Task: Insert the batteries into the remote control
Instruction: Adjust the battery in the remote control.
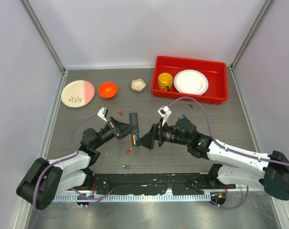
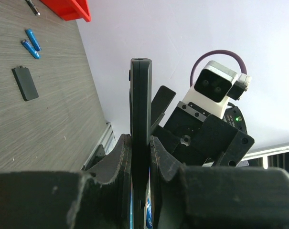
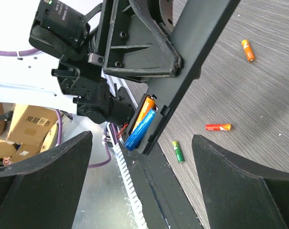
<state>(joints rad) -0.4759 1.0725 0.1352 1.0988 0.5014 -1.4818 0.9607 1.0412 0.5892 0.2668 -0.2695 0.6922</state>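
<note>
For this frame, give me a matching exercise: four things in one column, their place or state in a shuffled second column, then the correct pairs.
Things:
1. remote control
2. green battery
3. yellow mug
4. right gripper

Place or state:
A. standing in the red tray
B. open, holding nothing
C. clamped in the left gripper
D. lying loose on the table

Pairs: 1-C, 2-D, 3-A, 4-B
</note>
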